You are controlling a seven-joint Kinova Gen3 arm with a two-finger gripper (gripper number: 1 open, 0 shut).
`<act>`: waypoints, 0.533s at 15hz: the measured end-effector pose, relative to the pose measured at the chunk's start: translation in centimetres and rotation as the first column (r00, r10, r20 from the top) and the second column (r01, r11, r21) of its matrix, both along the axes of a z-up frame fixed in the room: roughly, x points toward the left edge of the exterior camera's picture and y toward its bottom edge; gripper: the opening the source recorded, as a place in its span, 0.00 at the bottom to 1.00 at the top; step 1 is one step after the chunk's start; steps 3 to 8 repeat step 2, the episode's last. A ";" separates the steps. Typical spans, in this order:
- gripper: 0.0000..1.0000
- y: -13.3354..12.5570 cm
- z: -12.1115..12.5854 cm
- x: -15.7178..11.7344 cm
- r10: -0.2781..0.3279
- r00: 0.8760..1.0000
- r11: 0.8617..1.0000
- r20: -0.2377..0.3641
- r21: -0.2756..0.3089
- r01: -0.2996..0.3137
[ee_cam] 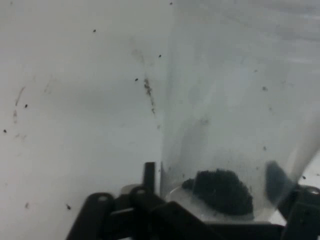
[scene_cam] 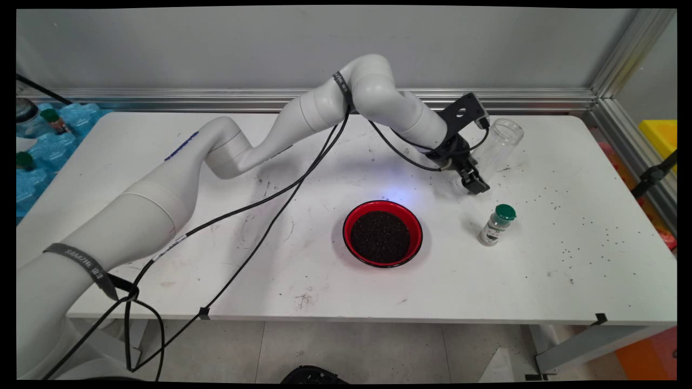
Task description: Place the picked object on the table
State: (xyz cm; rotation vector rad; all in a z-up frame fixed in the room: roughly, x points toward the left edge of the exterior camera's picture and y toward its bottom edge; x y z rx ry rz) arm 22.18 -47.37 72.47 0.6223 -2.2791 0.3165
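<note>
Black 2-finger claw [scene_cam: 469,181] closed around base of clear plastic jar [scene_cam: 500,141], jar tilted on white desk [scene_cam: 567,270], mouth pointing away up-right; small dark heap inside near base.

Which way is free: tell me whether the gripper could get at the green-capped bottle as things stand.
Probably not yet: the gripper is shut on the clear jar. Otherwise the green-capped bottle stands alone nearby, nothing between them.
</note>
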 end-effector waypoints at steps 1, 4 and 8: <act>1.00 0.0 -0.1 0.0 -0.001 1.000 1.000 0.001 0.001 0.001; 1.00 0.1 -0.1 0.0 -0.001 1.000 1.000 0.001 0.002 0.001; 1.00 0.1 -0.1 0.0 -0.001 1.000 1.000 0.001 0.002 0.001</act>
